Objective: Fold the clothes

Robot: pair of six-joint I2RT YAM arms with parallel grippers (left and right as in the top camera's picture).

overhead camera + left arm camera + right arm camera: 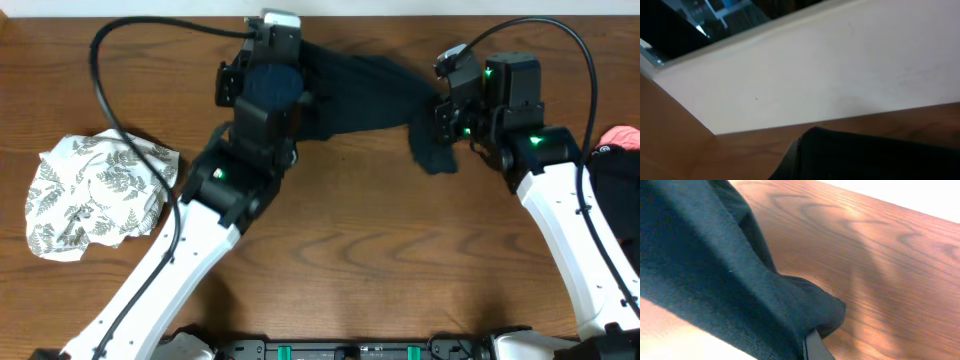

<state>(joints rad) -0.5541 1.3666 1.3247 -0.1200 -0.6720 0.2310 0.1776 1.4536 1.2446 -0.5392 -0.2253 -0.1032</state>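
Note:
The clothes (365,95), a plain black shirt, hang stretched between my two grippers near the far edge of the table. My left gripper (285,45) is shut on the shirt's left end; in the left wrist view dark fabric (880,155) fills only the bottom right, against the brown wood. My right gripper (445,115) is shut on the right end, and a loose corner droops below it (435,155). In the right wrist view the clothes (715,265) drape across the frame, with fabric pinched against one grey fingertip (816,349) above the wooden table.
A crumpled white cloth with grey leaf print (95,195) lies at the left. A black garment with a pink piece (618,150) sits at the right edge. Black cables arc over both arms. The table's far edge meets a white wall (840,70).

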